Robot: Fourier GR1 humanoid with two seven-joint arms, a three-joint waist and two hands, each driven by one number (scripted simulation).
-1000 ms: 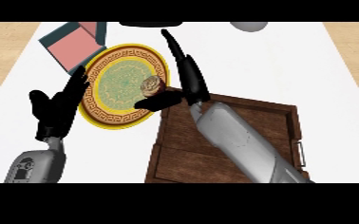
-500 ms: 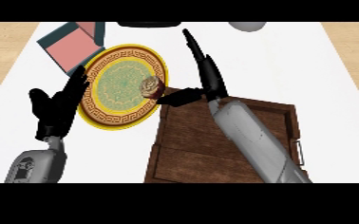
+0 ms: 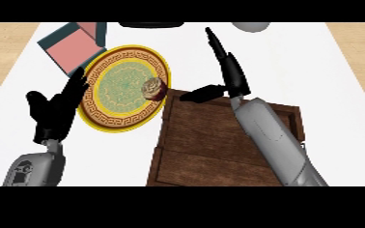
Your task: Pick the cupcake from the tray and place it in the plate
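Brown swirl-topped cupcake (image 3: 154, 88) on gold-rimmed plate (image 3: 107, 121), right robot hand (image 3: 227, 70) open, left robot hand (image 3: 57, 108) open

I see two smooth grey forearms, each ending in a black hand: left hand (image 3: 53, 108), right hand (image 3: 230, 72).

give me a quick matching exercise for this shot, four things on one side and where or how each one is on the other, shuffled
Things:
1. brown frosted cupcake
2. dark wooden tray
3. right hand
4. left hand

Places or states:
A. open, at the left of the yellow-rimmed patterned round plate
B. on the plate's right edge
C. open, fingers straight, above the tray's far edge
D. on the counter, right of the plate

Pairs: 1-B, 2-D, 3-C, 4-A
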